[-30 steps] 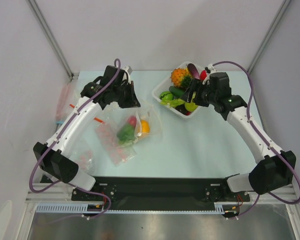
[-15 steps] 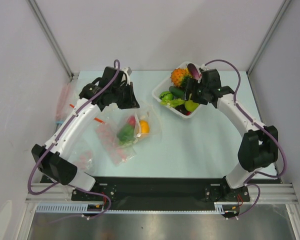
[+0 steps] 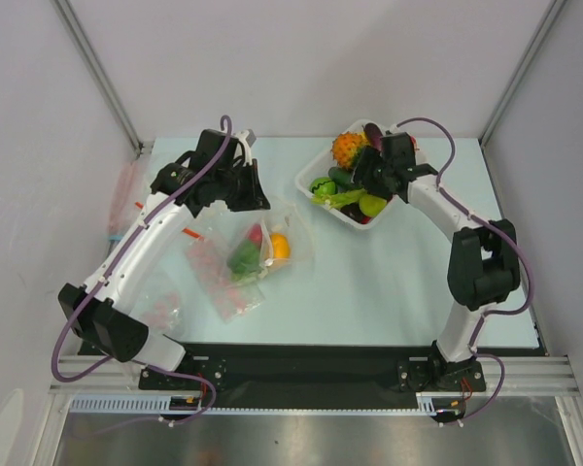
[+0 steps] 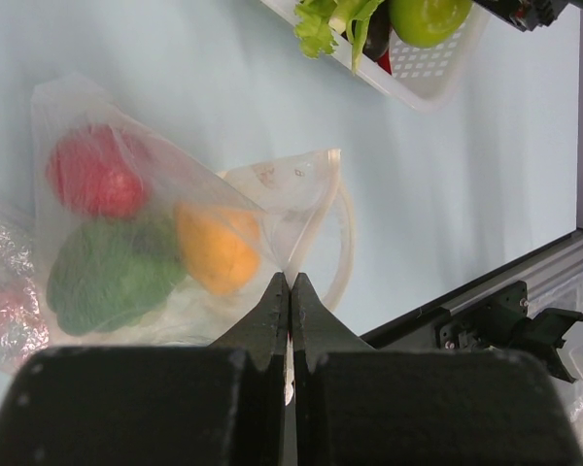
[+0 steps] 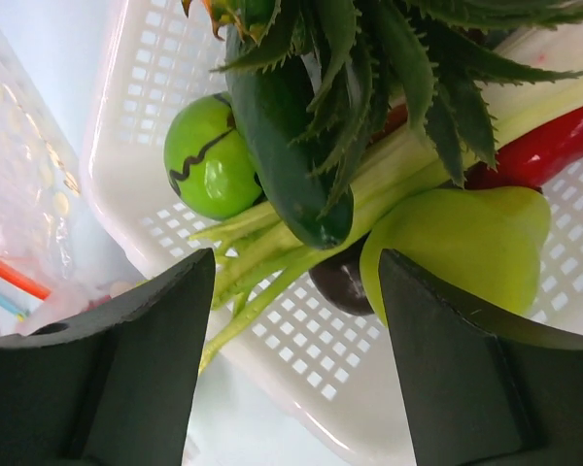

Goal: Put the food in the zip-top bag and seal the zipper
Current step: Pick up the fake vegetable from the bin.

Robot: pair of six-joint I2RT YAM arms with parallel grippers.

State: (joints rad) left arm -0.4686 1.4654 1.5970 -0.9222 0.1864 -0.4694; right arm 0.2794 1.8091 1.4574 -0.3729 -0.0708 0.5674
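Right pincer [image 5: 296, 254] farther past tray rim [image 5: 126, 116], jaws wide apart

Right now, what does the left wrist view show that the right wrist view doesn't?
Only the left wrist view: the left fingers shut on the edge of the zip-top bag, with a red piece, a green piece and an orange piece inside. Only the right wrist view: the right fingers open over the tray, the pineapple leaves, and a dotted clear packet at the left edge. Both: the white tray and the celery.
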